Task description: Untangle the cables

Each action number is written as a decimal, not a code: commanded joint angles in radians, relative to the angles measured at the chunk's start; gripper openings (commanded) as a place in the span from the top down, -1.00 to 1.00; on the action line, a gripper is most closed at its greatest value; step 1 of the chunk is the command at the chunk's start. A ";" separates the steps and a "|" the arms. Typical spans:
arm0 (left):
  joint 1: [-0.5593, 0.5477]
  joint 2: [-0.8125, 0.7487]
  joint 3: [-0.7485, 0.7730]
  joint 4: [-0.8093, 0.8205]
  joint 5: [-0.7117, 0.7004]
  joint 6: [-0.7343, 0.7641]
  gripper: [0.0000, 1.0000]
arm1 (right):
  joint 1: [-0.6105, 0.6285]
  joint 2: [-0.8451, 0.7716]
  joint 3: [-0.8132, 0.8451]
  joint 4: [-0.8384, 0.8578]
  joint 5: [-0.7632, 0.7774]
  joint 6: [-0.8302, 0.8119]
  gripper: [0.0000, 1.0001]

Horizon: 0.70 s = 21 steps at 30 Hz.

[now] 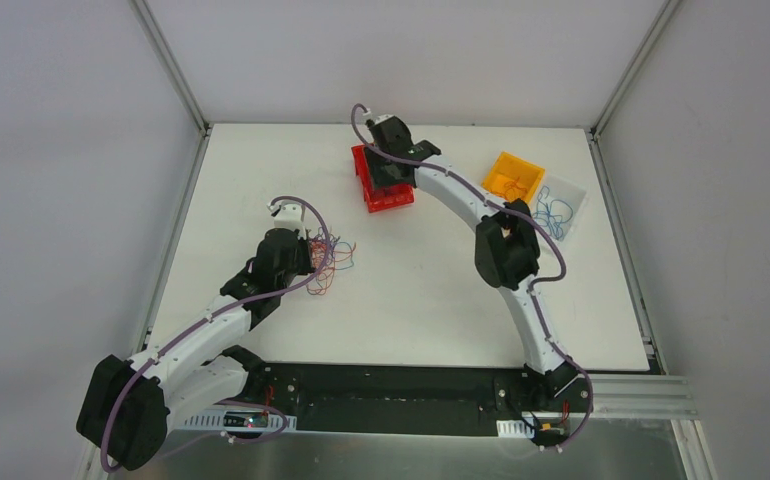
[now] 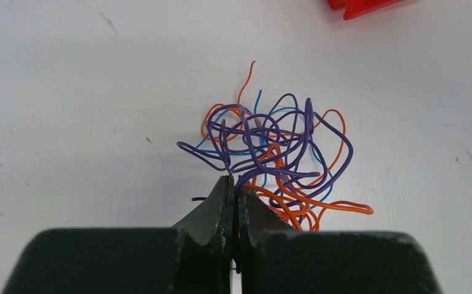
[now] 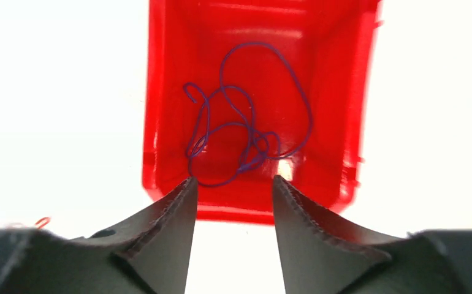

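**Left gripper** [image 2: 235,191]: fingers pressed together, clamped on a purple strand [image 2: 243,177] at the near edge of the tangle [image 2: 270,153]. The tangle is made up of purple, orange and blue cables, interlocked. It lies on the white table [image 2: 68,92], left of centre in the top view.

**Right gripper** [image 3: 232,187]: jaws spread apart with nothing between them, positioned above the near wall of the red bin [image 3: 160,92]. 1 loose purple cable [image 3: 249,122] lies looped on the floor of that bin.

**Top view:** the red bin sits at the far middle of the table. An orange bin [image 1: 513,176] and a clear bin [image 1: 573,190] stand side by side to its right. Blue cable [image 1: 555,213] lies in the clear bin. Contents of the orange bin: cannot tell.
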 commanded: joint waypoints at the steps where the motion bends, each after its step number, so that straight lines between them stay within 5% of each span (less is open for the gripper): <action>1: 0.007 -0.012 0.017 0.017 0.002 0.013 1.00 | -0.005 -0.166 0.045 -0.059 0.043 0.046 -0.07; 8: 0.007 -0.031 0.005 0.042 0.046 0.023 1.00 | -0.004 -0.343 -0.076 -0.093 0.013 0.096 -0.51; 13: 0.005 -0.044 -0.009 0.091 0.146 0.039 0.95 | -0.006 -0.564 -0.394 0.020 -0.026 0.136 -0.75; 21: -0.018 -0.065 -0.040 0.193 0.357 0.068 0.85 | -0.005 -0.902 -0.955 0.297 -0.096 0.199 -0.77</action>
